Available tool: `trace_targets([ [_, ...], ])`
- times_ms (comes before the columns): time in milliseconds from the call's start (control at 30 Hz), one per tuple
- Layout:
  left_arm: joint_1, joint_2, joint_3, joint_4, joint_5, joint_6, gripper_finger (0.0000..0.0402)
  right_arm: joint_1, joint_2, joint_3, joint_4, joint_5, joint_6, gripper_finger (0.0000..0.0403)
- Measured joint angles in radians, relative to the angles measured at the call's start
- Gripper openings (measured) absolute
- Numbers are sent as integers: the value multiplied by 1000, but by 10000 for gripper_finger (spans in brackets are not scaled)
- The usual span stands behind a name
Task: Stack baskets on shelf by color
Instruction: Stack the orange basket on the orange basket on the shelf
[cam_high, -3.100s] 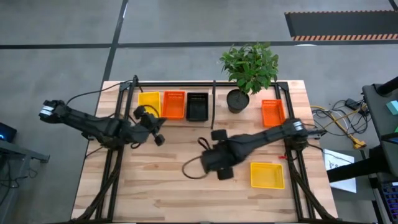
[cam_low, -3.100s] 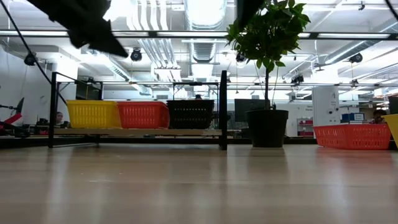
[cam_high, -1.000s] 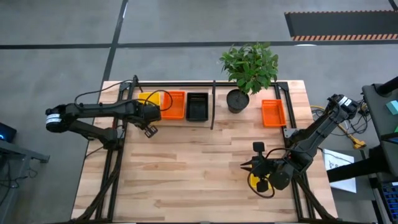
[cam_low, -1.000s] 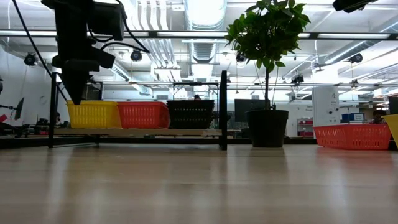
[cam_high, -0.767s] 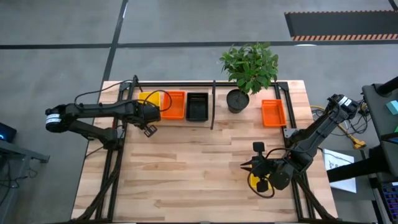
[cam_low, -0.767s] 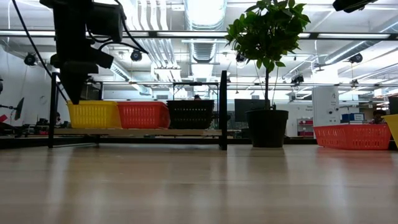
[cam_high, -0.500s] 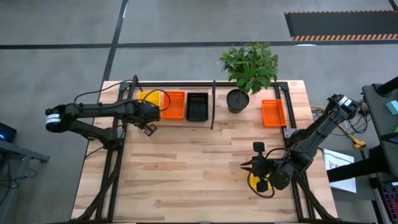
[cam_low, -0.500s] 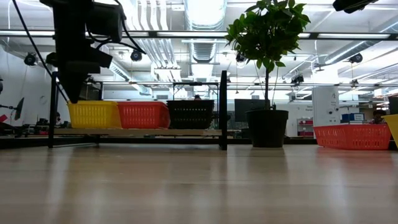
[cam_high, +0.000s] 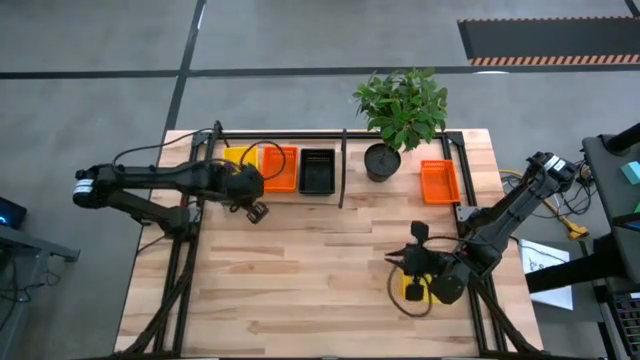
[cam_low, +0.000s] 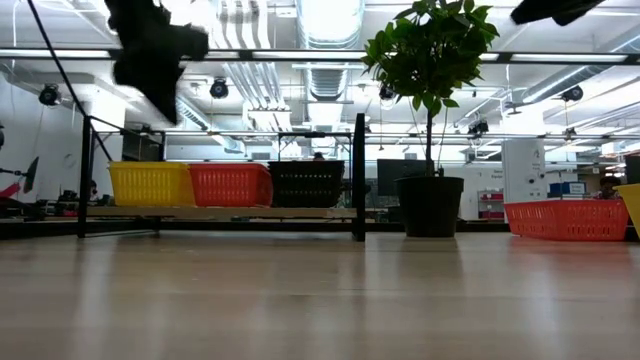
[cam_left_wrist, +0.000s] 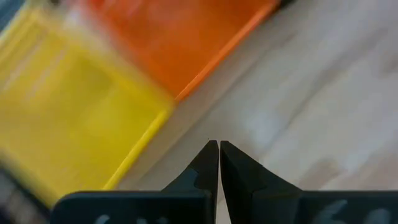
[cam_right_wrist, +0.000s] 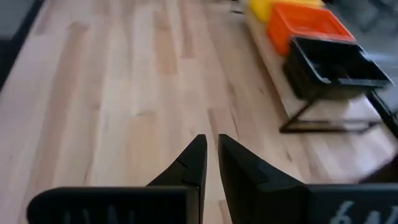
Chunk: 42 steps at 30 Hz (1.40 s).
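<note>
Here, bare tabletop (cam_high: 300, 270) spreads between the arms. Left gripper (cam_high: 256, 212), fingers together, hovers near the shelf's (cam_high: 340, 195) yellow basket (cam_high: 236, 156); right gripper (cam_right_wrist: 209, 152) stands slightly parted, empty.

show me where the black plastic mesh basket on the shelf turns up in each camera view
High view: the black plastic mesh basket sits rightmost of three on the pale wood shelf, upper middle.
Low view: it stands centre-left, just left of a black shelf post.
Left wrist view: not in it.
Right wrist view: it lies at upper right.
Shared landmark: the red-orange plastic mesh basket next to it.
</note>
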Motion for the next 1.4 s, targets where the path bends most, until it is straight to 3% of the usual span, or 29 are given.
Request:
trace_targets([
  [267,-256,-3,5,488,-131,277,0,-119,-6,0,-228,0,357,33],
  [433,-350,-3,3,731,-165,561,0,-267,-4,0,-520,-105,659,33],
  [567,-394,-1,-10,890,-167,764,0,-380,15,-2,-714,-174,809,33],
  [833,-403,0,-28,1029,-181,815,0,-518,34,-5,-754,-177,827,53],
  [1100,-406,6,-120,1189,-185,890,0,-684,36,-58,-718,-178,792,134],
  [1400,-406,-46,-155,1202,-218,915,0,-783,38,-175,-638,-183,766,194],
])
